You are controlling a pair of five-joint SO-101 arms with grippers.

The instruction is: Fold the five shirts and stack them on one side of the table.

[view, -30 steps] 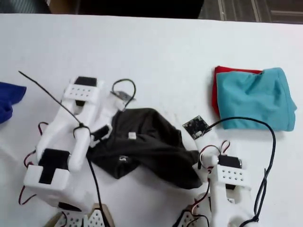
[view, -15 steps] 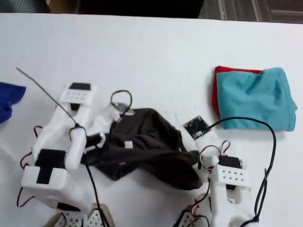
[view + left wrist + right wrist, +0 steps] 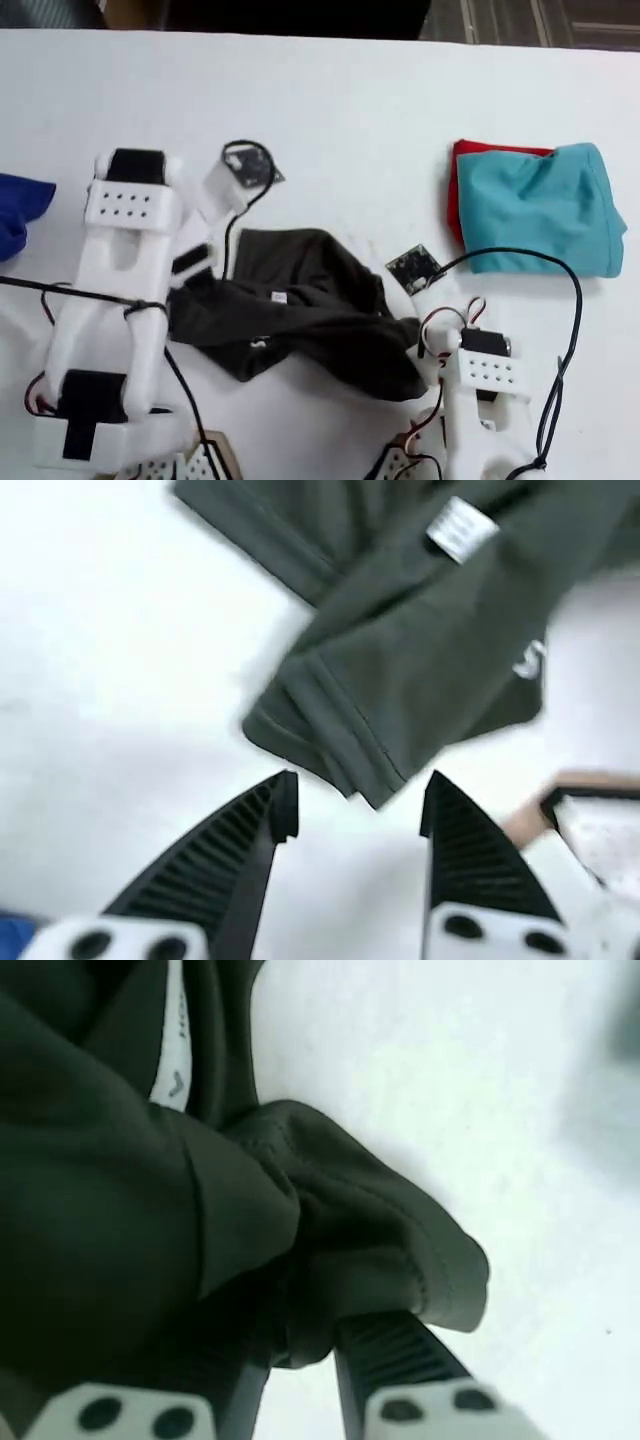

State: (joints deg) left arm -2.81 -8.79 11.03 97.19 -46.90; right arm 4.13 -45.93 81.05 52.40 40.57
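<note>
This looks like a robotics lab or a maker's test bench rather than a home. A plain white counter [image 3: 350,90] carries two white printed-plastic arms, the left arm [image 3: 110,270] at 8 o'clock and the right arm [image 3: 485,385] at 5 o'clock. A loose black cable [image 3: 579,310] loops off the right arm, and a small uncased circuit board [image 3: 413,268] sits near the centre. Clothes lie among the hardware: a dark shirt [image 3: 300,310] at the centre and folded shirts [image 3: 540,205] at 3 o'clock.
</note>
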